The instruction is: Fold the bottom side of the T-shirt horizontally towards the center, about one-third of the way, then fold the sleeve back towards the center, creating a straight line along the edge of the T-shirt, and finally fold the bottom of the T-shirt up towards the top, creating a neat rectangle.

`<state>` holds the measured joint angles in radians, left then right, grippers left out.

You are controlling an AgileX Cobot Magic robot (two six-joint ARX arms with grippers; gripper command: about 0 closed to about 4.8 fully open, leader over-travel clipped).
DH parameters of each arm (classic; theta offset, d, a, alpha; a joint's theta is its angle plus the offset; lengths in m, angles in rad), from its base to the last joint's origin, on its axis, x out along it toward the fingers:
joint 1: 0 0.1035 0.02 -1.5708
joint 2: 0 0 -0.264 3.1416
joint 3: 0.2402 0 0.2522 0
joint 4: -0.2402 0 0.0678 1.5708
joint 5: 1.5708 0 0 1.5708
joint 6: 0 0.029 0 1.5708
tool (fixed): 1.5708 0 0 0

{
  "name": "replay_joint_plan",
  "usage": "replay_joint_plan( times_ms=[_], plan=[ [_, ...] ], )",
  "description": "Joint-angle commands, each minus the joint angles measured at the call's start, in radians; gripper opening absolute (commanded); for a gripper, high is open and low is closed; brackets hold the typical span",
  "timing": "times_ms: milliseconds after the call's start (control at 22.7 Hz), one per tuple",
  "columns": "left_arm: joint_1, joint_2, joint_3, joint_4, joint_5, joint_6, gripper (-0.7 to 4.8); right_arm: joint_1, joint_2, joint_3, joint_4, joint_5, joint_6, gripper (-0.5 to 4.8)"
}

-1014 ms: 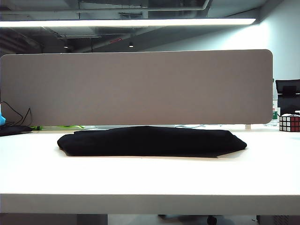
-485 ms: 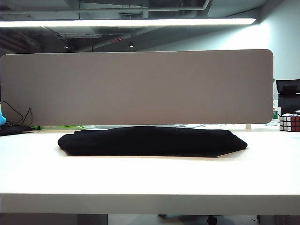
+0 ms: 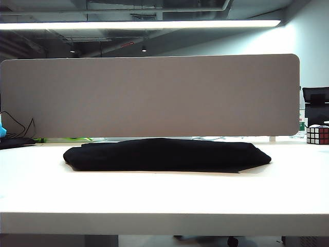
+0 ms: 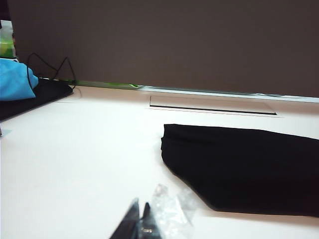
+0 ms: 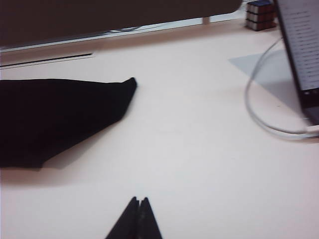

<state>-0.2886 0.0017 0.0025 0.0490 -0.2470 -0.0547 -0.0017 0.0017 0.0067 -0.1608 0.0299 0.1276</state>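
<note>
The table [image 3: 164, 195] carries the T-shirt [image 3: 164, 155] at its middle, already a flat black bundle, long side to side, with no sleeve or collar showing. By my judgement the folds are done and the task is at its close; any next move calls only for tidying, if the far side hides a loose edge. The left gripper [image 4: 139, 225] and right gripper [image 5: 137, 219] are both closed, the left on a piece of clear plastic, the right empty, hovering near the shirt's ends.

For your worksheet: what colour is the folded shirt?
Black; the shirt shows best in the exterior view.
</note>
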Motion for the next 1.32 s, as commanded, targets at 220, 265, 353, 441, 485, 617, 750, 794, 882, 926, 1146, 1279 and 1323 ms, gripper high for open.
replay_joint_plan(
  times_ms=[220, 265, 353, 441, 485, 617, 750, 794, 882, 926, 1146, 1279, 1323],
  plan=[
    [0.000, 0.000, 0.005, 0.023, -0.003, 0.048, -0.06, -0.002, -0.002, -0.006, 0.061, 0.039, -0.018, -0.01],
    [0.000, 0.000, 0.005, 0.025, -0.003, 0.048, -0.06, -0.002, -0.002, -0.006, 0.063, 0.039, -0.029, -0.01],
    [0.000, 0.000, 0.005, 0.032, -0.001, 0.047, -0.06, -0.002, -0.002, -0.006, 0.061, 0.040, -0.031, -0.01],
    [0.000, 0.000, 0.005, 0.018, 0.000, 0.047, -0.05, -0.002, -0.002, -0.006, 0.061, 0.039, -0.031, -0.01],
    [0.000, 0.000, 0.005, 0.014, 0.000, 0.047, -0.05, -0.002, -0.002, -0.006, 0.061, 0.039, -0.030, -0.01],
    [0.000, 0.000, 0.005, 0.009, 0.000, 0.047, -0.05, -0.002, -0.002, -0.006, 0.059, 0.039, -0.030, -0.01],
    [0.000, 0.000, 0.005, 0.008, 0.000, 0.047, -0.05, -0.002, -0.002, -0.006, 0.058, 0.039, -0.030, -0.01],
    [0.000, 0.000, 0.005, 0.008, 0.000, 0.047, -0.05, -0.002, -0.002, -0.006, 0.057, 0.039, -0.030, -0.01],
    [0.000, 0.000, 0.005, 0.008, 0.000, 0.047, -0.05, -0.002, -0.002, -0.006, 0.057, 0.039, -0.031, -0.01],
    [0.000, 0.000, 0.005, 0.009, 0.000, 0.047, -0.05, -0.002, -0.002, -0.006, 0.057, 0.039, -0.030, -0.01],
    [0.000, 0.000, 0.005, 0.009, 0.000, 0.047, -0.05, -0.002, -0.002, -0.006, 0.057, 0.039, -0.030, -0.01],
    [0.000, 0.000, 0.005, 0.009, 0.000, 0.047, -0.05, -0.002, -0.002, -0.006, 0.057, 0.039, -0.031, -0.01],
    [0.000, 0.000, 0.005, 0.008, 0.000, 0.047, -0.05, -0.002, -0.002, -0.006, 0.057, 0.039, -0.031, -0.01]
  ],
)
